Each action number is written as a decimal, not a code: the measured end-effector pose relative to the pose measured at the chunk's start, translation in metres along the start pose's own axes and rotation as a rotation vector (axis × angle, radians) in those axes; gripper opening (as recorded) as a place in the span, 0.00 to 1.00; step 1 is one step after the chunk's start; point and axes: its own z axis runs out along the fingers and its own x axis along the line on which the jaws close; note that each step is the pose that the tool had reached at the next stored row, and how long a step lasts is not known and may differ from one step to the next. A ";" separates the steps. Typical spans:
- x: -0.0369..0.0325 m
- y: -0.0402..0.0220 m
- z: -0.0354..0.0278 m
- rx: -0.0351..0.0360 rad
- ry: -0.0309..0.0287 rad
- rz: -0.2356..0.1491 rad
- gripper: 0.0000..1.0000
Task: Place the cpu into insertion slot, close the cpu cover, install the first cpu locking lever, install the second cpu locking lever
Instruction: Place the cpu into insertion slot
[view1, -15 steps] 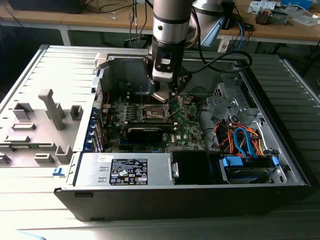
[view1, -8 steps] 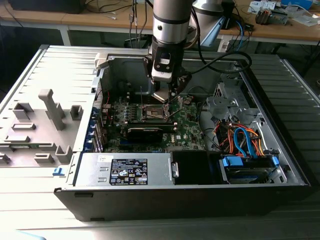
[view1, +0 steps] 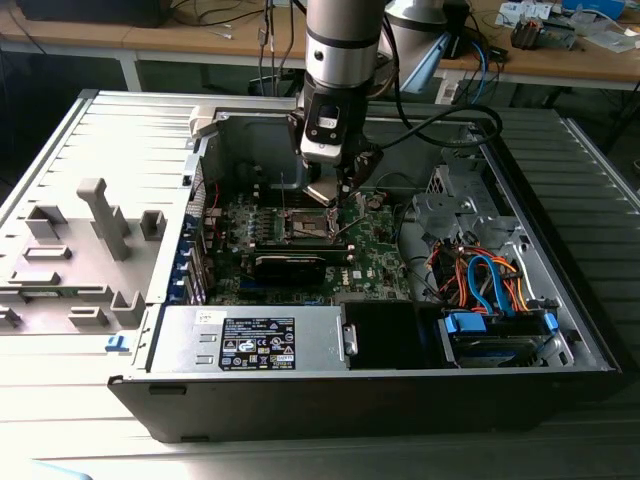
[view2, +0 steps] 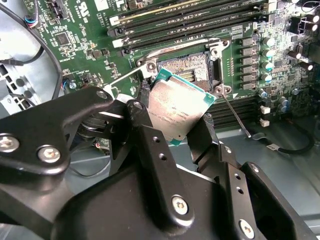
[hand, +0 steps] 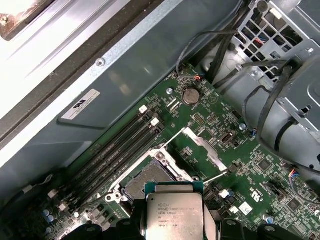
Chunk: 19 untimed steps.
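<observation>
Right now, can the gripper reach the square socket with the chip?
Probably yes. The gripper holds the cpu close above the insertion slot, whose dark centre lies uncovered, with nothing between them.

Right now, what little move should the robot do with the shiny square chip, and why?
Probably lower the cpu gently toward the insertion slot. The pincer is shut on the cpu's edges and holds it over the slot, apart from it. In the first wrist view the slot's dark centre lies bare and uncovered, so nothing seems to block the way down.
</observation>
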 end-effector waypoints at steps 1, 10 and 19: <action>0.0000 0.0000 0.0000 0.0000 -0.0001 0.003 0.55; 0.0000 0.0000 0.0005 -0.0004 -0.0011 0.033 0.55; 0.0000 0.0000 0.0010 -0.0008 -0.0023 0.065 0.55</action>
